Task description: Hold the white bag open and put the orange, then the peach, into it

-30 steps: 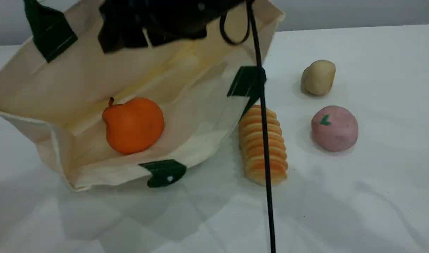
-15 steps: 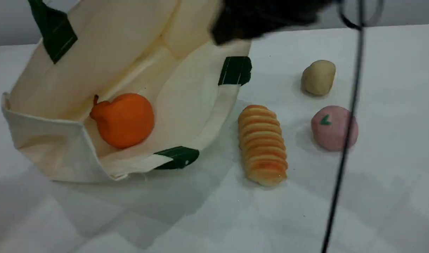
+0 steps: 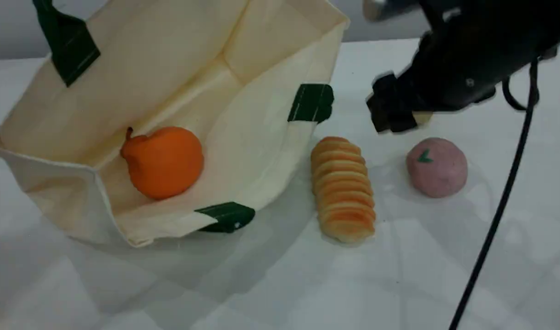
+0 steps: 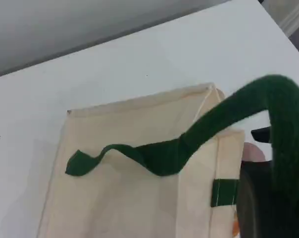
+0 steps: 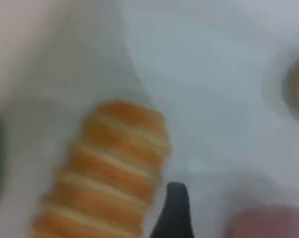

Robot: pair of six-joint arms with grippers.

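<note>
- While the right claw [image 3: 392, 112] hangs blurred over the desk [image 3: 280, 284] behind the peach [image 3: 436, 167], its jaws stand wide apart with nothing in them; it covers the tan lump there.
- Left claw is off the scene view; clamped shut on the bag's green handle [image 4: 224, 121].
- White bag [image 3: 169, 91] mouth open, top edge cut off.
- Orange [image 3: 163, 161] lies inside the bag.
- Peach on desk, right of the bread loaf [image 3: 343, 188].
- Right wrist view too blurred for detail.
</note>
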